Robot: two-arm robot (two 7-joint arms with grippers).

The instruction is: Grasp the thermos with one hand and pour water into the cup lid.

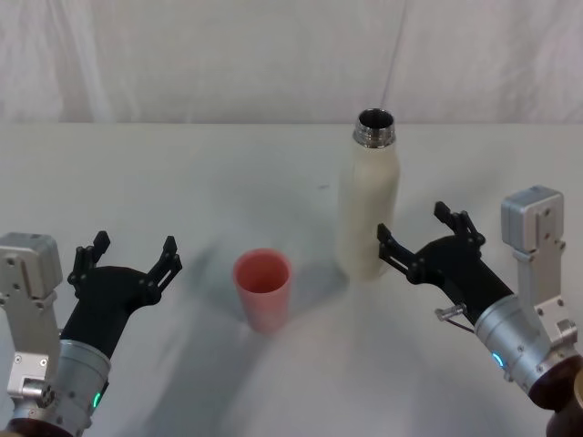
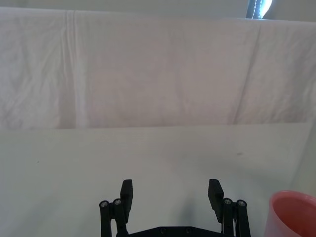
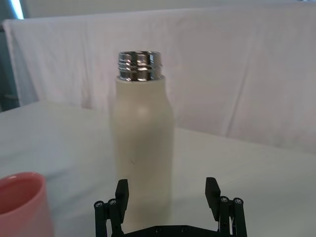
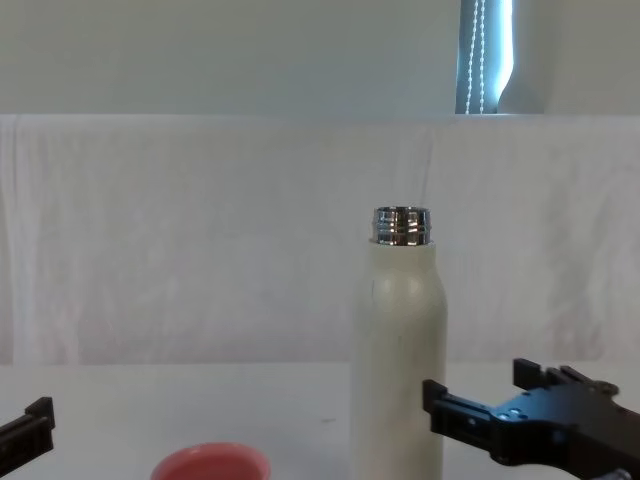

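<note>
The thermos point(image 1: 369, 200) stands upright on the white tabletop point(image 1: 182, 173), long axis vertical, open mouth up. Its body is a smooth matte cream cylinder with rounded shoulders, topped by a shiny threaded steel neck point(image 3: 140, 65). The cup point(image 1: 263, 289), a small round salmon piece with a smooth matte rim, stands upright, mouth up, near the thermos on its left and nearer the robot.

The right hand point(image 1: 422, 238) sits just beside the thermos's lower body on the right, black fingers point(image 3: 122, 190) spread, the thermos ahead of the gap and not gripped. The left hand point(image 1: 129, 258) rests low over the tabletop left of the cup, fingers spread, holding nothing. A wrinkled white cloth backdrop point(image 4: 200, 240) hangs behind.
</note>
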